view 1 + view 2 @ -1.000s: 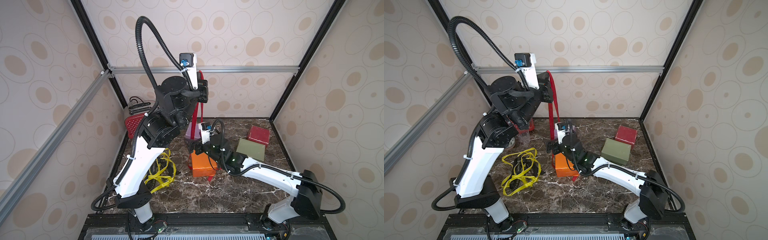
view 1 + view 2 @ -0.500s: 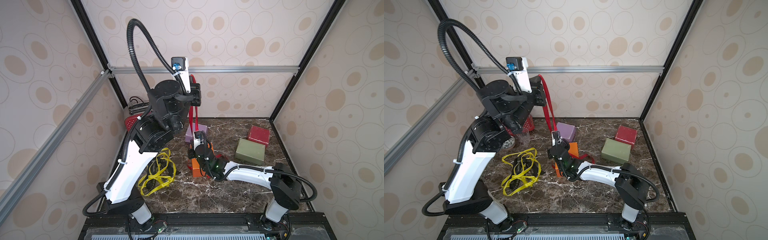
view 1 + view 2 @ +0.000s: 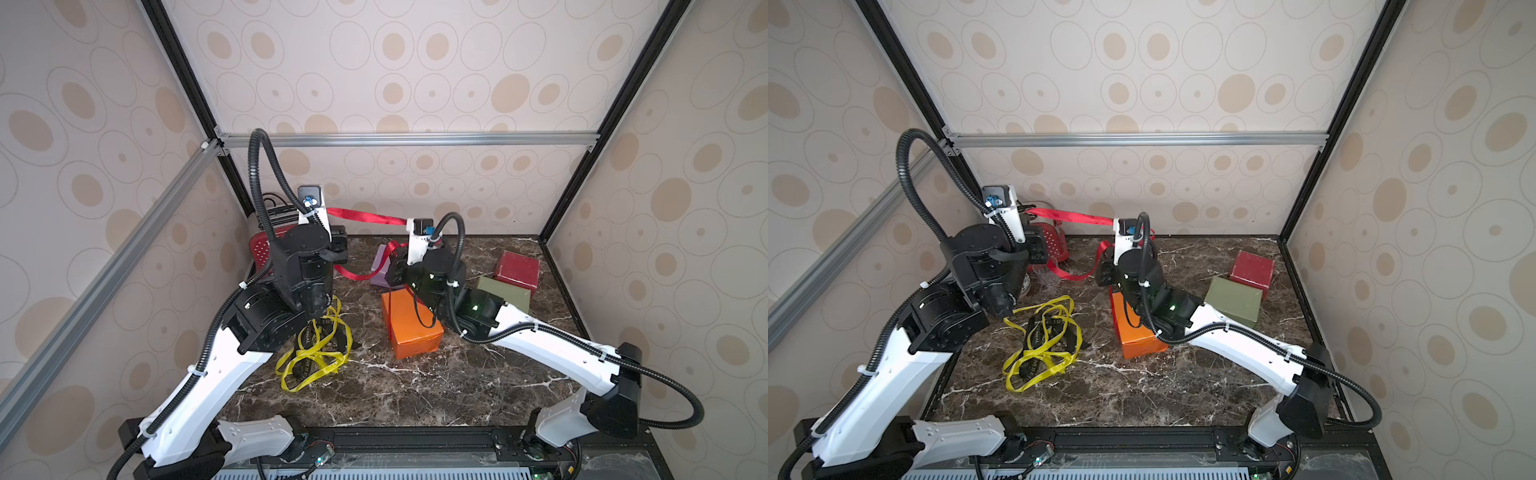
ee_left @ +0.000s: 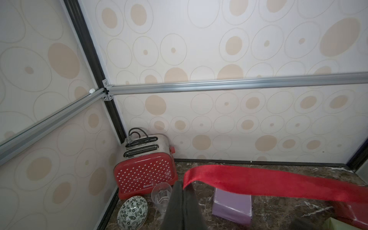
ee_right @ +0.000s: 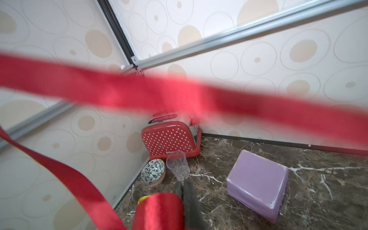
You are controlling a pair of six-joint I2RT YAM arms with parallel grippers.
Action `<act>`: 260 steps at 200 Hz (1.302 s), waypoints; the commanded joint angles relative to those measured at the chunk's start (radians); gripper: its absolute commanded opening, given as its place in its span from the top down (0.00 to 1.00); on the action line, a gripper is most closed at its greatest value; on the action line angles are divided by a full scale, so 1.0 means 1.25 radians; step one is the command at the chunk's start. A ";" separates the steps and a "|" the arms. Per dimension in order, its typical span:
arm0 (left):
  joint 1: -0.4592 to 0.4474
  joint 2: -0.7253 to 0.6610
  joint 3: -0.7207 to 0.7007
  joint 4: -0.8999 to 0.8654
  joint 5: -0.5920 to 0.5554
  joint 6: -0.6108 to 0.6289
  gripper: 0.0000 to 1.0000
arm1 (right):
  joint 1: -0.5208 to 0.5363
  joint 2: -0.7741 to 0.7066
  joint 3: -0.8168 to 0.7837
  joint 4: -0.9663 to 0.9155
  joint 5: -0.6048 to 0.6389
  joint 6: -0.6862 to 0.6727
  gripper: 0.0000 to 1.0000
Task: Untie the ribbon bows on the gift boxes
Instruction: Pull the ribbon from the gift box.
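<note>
A loose red ribbon (image 3: 365, 217) is stretched in the air between my two grippers, and a second strand (image 3: 353, 275) sags below it. My left gripper (image 3: 330, 216) is shut on one end, raised near the back left. My right gripper (image 3: 392, 266) is shut on the red ribbon (image 5: 159, 209) above the lilac box (image 3: 380, 272). The orange box (image 3: 409, 322), olive green box (image 3: 505, 291) and dark red box (image 3: 517, 270) lie bare on the table. Yellow ribbons (image 3: 318, 353) and a black lettered ribbon (image 3: 1034, 328) lie loose in a pile at the left.
A red white-dotted toaster (image 4: 145, 173) stands in the back left corner, with a clear cup (image 4: 161, 195) and a patterned bowl (image 4: 132, 212) in front of it. Aluminium rails (image 3: 407, 139) run along the back and left walls.
My left arm has come down from high up with the red ribbon. My right gripper has shut on the ribbon and risen a little.
</note>
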 commanded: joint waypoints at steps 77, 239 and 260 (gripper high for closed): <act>0.012 -0.130 -0.192 -0.079 -0.077 -0.037 1.00 | -0.009 0.247 0.716 -0.381 -0.152 -0.085 1.00; 0.063 -0.066 -0.296 0.113 0.718 -0.098 0.78 | -0.018 0.285 0.891 -0.208 -0.299 -0.043 1.00; 0.087 -0.026 -0.292 0.152 0.812 -0.148 0.67 | -0.018 0.258 0.837 -0.204 -0.299 -0.036 1.00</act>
